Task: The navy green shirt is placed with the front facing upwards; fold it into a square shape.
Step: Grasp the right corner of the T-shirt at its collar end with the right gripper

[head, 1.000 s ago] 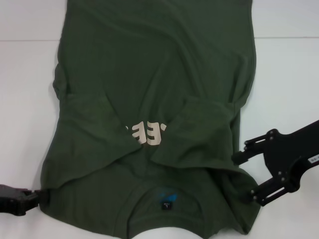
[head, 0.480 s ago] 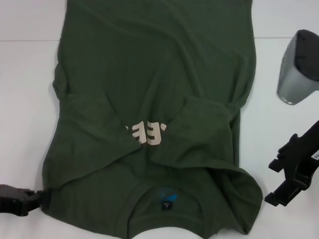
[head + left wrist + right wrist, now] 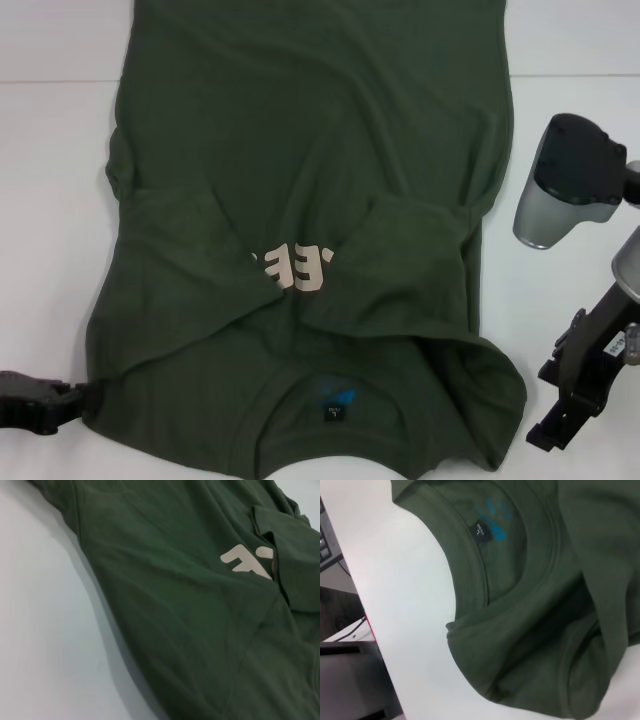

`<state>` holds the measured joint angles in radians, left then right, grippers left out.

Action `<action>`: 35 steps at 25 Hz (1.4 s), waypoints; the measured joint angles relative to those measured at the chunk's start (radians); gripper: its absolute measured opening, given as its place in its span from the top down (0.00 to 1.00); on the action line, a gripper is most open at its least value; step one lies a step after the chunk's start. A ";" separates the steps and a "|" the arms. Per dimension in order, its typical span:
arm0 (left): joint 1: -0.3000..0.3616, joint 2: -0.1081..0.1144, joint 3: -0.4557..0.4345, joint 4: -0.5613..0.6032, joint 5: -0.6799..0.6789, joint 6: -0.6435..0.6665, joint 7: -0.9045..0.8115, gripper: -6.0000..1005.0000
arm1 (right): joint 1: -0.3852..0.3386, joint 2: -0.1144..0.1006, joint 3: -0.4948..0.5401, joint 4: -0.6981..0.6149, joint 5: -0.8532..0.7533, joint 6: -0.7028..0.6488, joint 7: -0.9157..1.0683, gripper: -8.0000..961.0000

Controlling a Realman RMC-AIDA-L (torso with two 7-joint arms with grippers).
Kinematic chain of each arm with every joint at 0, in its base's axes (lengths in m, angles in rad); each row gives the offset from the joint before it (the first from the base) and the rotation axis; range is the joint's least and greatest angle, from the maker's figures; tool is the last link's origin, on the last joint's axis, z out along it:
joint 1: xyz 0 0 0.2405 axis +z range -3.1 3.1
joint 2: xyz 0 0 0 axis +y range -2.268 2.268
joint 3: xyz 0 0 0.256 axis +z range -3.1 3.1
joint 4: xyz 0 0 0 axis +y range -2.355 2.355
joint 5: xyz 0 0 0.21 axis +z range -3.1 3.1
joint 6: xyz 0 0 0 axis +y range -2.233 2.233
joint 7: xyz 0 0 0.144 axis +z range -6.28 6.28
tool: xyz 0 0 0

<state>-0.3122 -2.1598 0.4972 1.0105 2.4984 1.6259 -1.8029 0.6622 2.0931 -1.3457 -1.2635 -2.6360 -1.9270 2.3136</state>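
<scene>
Navy green shirt: sleeves folded in; my right gripper released, withdrawn to four o'clock, fingers apart; left gripper clamped on hem.

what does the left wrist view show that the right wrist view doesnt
Only the left wrist view shows the pale pinkish-beige chest lettering, partly covered by a folded-in sleeve.

Only the right wrist view shows the ribbed neckline, the small dark neck label with its blue mark, the table's edge and dark equipment beyond it.

Both show the dark olive-green cotton shirt lying on the white table. Neither shows its own arm's gripper.
</scene>
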 joint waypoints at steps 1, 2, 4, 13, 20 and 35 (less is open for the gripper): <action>0.000 0.000 0.000 0.000 0.000 0.000 0.000 0.96 | 0.001 0.001 -0.001 0.012 0.002 0.007 -0.001 0.09; -0.001 0.000 0.000 -0.001 0.001 0.000 -0.001 0.96 | 0.001 0.001 -0.001 0.018 0.003 0.015 -0.001 0.09; -0.002 0.000 0.000 -0.001 0.002 -0.001 -0.002 0.96 | -0.002 0.001 -0.001 0.025 0.006 0.031 -0.001 0.09; -0.001 -0.001 0.000 -0.003 0.002 -0.009 -0.003 0.96 | -0.019 0.001 -0.002 0.040 0.008 0.086 0.011 0.09; -0.001 -0.001 0.000 -0.014 0.002 -0.022 -0.001 0.96 | -0.020 0.003 -0.003 0.093 0.011 0.126 0.014 0.13; -0.001 0.000 -0.002 -0.017 0.002 -0.025 -0.011 0.96 | -0.021 0.000 -0.009 0.196 0.052 0.221 -0.021 0.34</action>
<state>-0.3129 -2.1598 0.4956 0.9939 2.5003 1.6014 -1.8134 0.6410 2.0926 -1.3551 -1.0670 -2.5840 -1.7060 2.2931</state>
